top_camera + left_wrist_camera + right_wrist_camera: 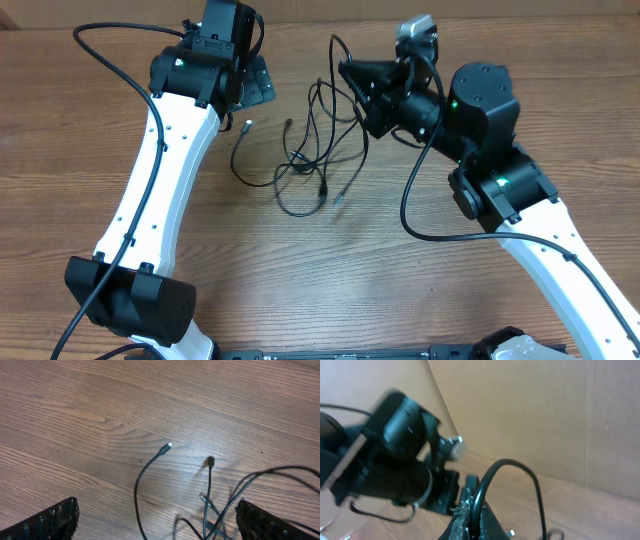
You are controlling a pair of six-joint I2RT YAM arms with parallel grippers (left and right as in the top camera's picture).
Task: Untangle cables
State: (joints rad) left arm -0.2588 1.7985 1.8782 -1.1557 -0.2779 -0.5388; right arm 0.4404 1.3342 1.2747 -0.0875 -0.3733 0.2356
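Note:
Several thin black cables (312,150) lie looped together on the wooden table between the arms. One cord's silvery tip (247,124) lies apart at the left and shows in the left wrist view as the silvery tip (167,446), next to a dark plug (210,461). My left gripper (258,84) hovers open above that end. Its fingers (55,520) stand wide apart with only cords on the table between them. My right gripper (346,68) is shut on a cable (476,502), which arches up and away from the fingertips over the tangle.
The wooden table (120,150) runs out to every side of the tangle. A cardboard wall (560,415) stands behind the table. The left arm's dark wrist (395,465) is close in front of my right gripper. Thick black arm wires (100,50) loop beside each arm.

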